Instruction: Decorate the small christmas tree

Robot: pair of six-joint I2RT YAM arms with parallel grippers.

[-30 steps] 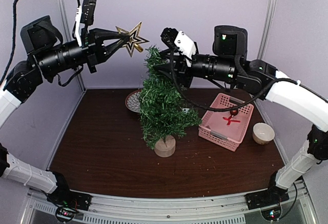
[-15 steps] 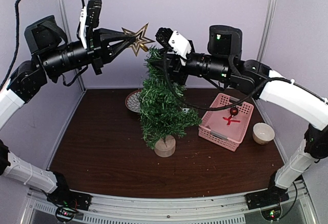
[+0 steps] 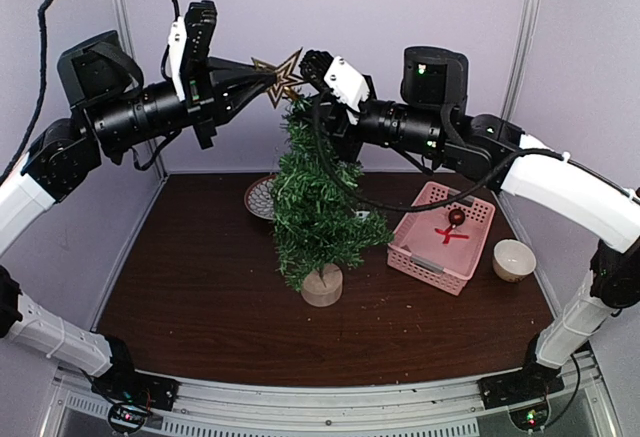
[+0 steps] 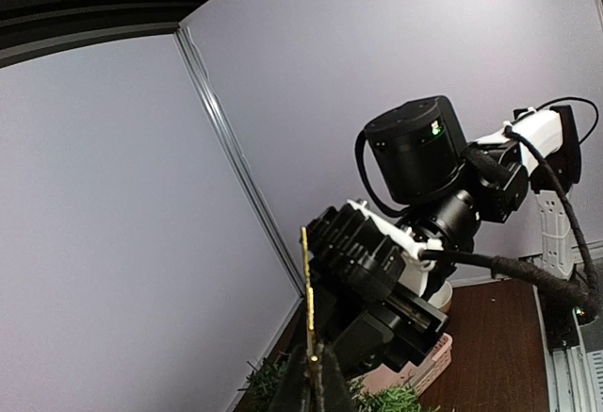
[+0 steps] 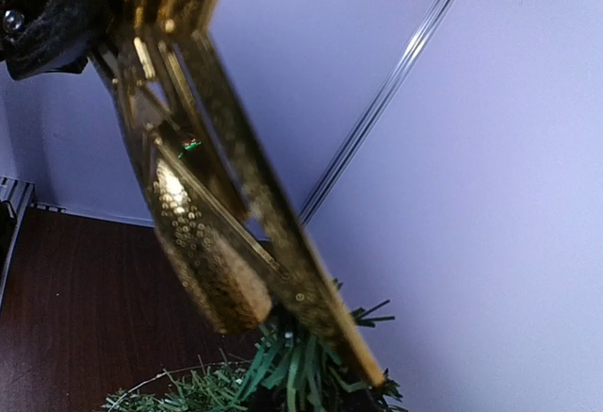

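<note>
Left jaws pinched tight on a gold star (image 3: 282, 74); right jaws cannot be made out in any view, lost against dark needles and cable. Left gripper (image 3: 262, 79) is held high at upper left, reaching rightward with the star out in front of its fingertips. In the left wrist view the star (image 4: 307, 280) shows edge-on as a thin gold line rising from between the fingers (image 4: 325, 388). Plate (image 3: 258, 197) lies on the dark brown table (image 3: 190, 287) toward the back, partly hidden behind the left side of the tree (image 3: 315, 197). Tree stands upright near the middle of the table on a round pale wood stump (image 3: 322, 285). Its tip reaches up just below the star, whether touching or not I cannot tell. The right wrist view shows the star (image 5: 221, 176) very close and tilted, with a glittery gold socket (image 5: 212, 275) at its lower end just above green needles (image 5: 301, 370). Right gripper (image 3: 318, 117) is high at the tree's upper right, against the top branches, arm stretching away to the right. Pink basket (image 3: 425, 247) sits right of the tree, apart from it, holding a dark red ball (image 3: 456, 218) and a red bow (image 3: 450, 236). Small pale bowl (image 3: 513, 259) just beside the basket's right end.
</note>
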